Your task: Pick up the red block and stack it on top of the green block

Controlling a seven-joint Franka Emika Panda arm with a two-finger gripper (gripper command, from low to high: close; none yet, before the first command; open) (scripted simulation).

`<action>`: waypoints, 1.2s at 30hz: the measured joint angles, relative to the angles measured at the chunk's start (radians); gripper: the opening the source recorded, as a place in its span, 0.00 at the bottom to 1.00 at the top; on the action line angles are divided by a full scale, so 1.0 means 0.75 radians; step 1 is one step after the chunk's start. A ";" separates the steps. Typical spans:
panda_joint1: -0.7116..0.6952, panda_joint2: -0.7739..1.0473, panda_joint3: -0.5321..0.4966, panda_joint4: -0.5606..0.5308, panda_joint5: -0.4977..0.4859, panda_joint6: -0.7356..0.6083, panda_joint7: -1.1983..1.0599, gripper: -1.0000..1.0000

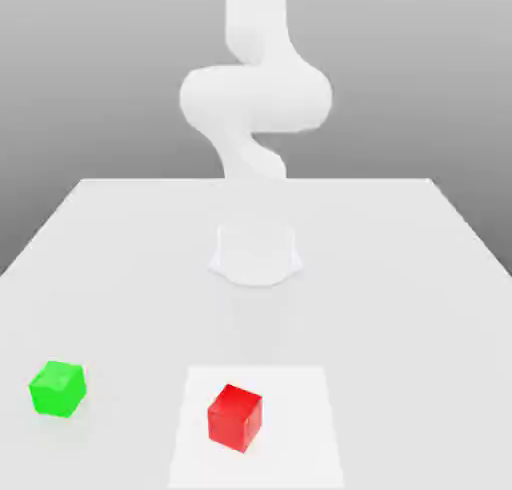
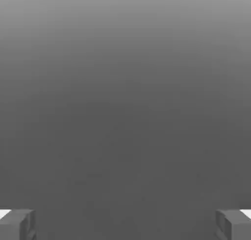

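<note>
The red block [image 1: 235, 416] rests on the white table [image 1: 400, 278] near its front edge, a little to the exterior view's left of centre. The green block [image 1: 57, 388] sits apart from it, further to the exterior view's left. The two cubes do not touch. In the hand view my gripper [image 2: 125, 224] stands open, its two grey fingertips [image 2: 17, 224] far apart with nothing between them, facing a plain grey background. My white arm [image 1: 255, 98] rises from its base and runs up past the top of the exterior view, well above both blocks.
The arm's round base [image 1: 256, 253] stands mid-table, behind the blocks. A paler square patch [image 1: 300, 418] on the tabletop lies under the red block. The table's edges run along the exterior view's left and right sides.
</note>
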 joint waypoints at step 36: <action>-0.112 1.306 0.030 -0.393 -0.054 0.743 0.510 0.00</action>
